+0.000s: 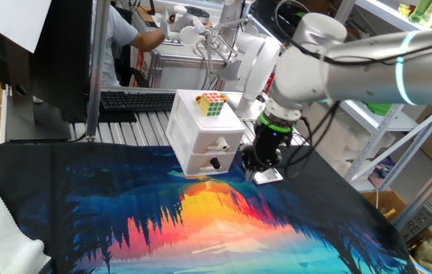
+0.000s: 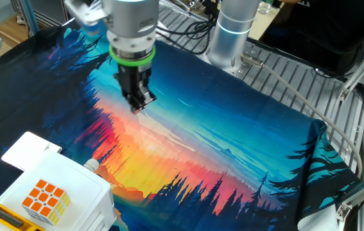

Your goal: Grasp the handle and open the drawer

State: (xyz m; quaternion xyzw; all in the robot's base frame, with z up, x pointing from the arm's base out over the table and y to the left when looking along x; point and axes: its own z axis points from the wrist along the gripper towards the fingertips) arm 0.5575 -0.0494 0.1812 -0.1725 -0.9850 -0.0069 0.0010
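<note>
A small white two-drawer cabinet [image 1: 200, 129] stands at the far edge of the colourful cloth. Its upper drawer [image 1: 208, 144] carries the white handle [image 1: 220, 144]; the lower drawer has a round black knob [image 1: 216, 162]. My gripper [image 1: 248, 168] hangs just to the right of the cabinet's front, fingers pointing down close to the cloth, apart from the handle. In the other fixed view the gripper [image 2: 138, 104] is shut with nothing in it, and the handle [image 2: 92, 165] pokes out past the cabinet's top edge [image 2: 72, 186].
A Rubik's cube [image 1: 210, 104] sits on top of the cabinet. A flat white piece [image 1: 267, 176] lies on the cloth by the gripper. A keyboard [image 1: 136, 99] and a metal roller bed [image 2: 297, 83] lie beyond the cloth's edge, with shelving to the right.
</note>
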